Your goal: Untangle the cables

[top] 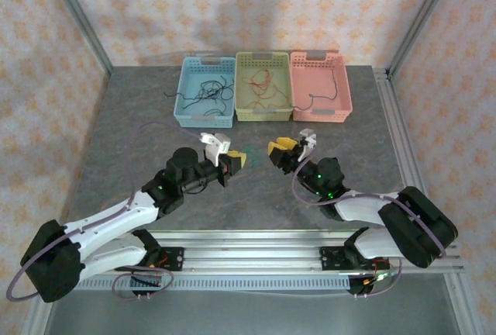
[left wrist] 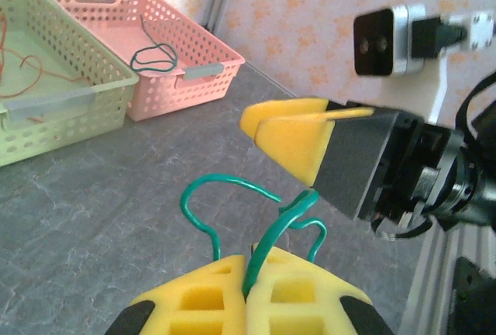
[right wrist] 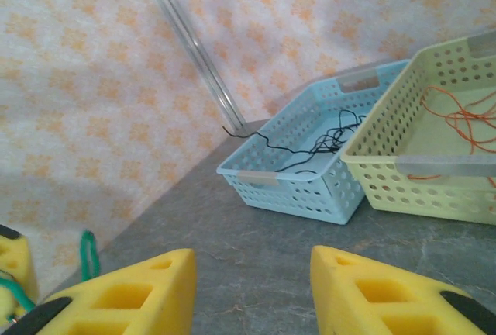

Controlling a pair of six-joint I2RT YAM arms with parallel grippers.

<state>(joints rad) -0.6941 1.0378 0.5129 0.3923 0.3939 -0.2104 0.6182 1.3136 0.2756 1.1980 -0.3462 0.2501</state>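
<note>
Left fingers (left wrist: 198, 296) clamp the green cable (left wrist: 256, 267); right fingers (right wrist: 128, 292) stand apart, empty, above the bench (right wrist: 263, 250).

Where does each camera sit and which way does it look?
Top camera: high behind the arms, looking down at the table and the blue basket, green basket and pink basket; left arm and right arm show.
Left wrist camera: on the left arm, facing the right pincer; its left pincer shows, shut on the green cable.
Right wrist camera: on the right arm, facing the blue and green baskets; its open pincer shows.
Both wrist views share the green cable.
</note>
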